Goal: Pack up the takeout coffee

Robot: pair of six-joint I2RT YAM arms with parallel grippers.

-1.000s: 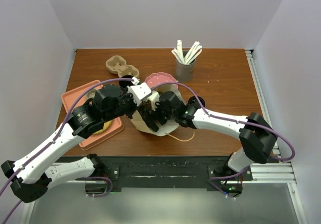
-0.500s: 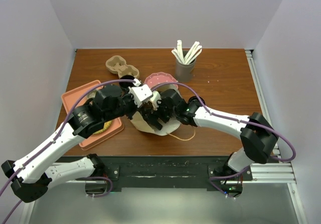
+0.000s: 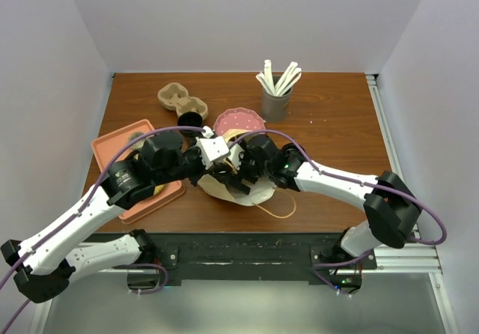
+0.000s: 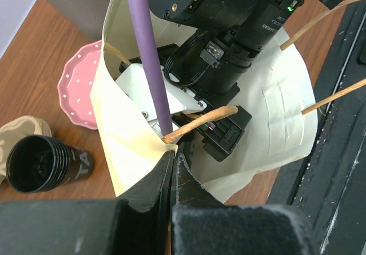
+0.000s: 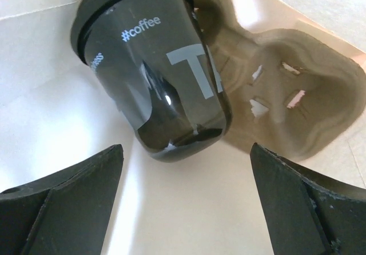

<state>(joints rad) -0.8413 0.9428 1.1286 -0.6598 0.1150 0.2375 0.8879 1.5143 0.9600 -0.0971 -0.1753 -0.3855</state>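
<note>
A cream paper bag (image 3: 251,193) stands upright at the table's middle. My left gripper (image 4: 173,152) is shut on the bag's rim, right where a twisted paper handle (image 4: 201,119) joins it, and holds the mouth up. My right gripper (image 5: 186,152) reaches into the bag and is open, empty. In front of it a black coffee cup (image 5: 153,75) marked "#coffee" leans in a cardboard cup carrier (image 5: 289,98), apart from both fingers. A second black cup (image 3: 191,119) lies outside the bag, beside another carrier (image 3: 173,96).
A pink dotted plate (image 3: 238,117) sits just behind the bag. A grey holder of white sticks (image 3: 275,103) stands at the back. An orange tray (image 3: 118,148) lies at the left under my left arm. The bag's loose handles (image 3: 278,213) trail toward the near edge.
The bag has sunk lower and spread toward the near edge. My right gripper has shifted slightly and turned in it. More of the pink plate and the outside cup now shows.
</note>
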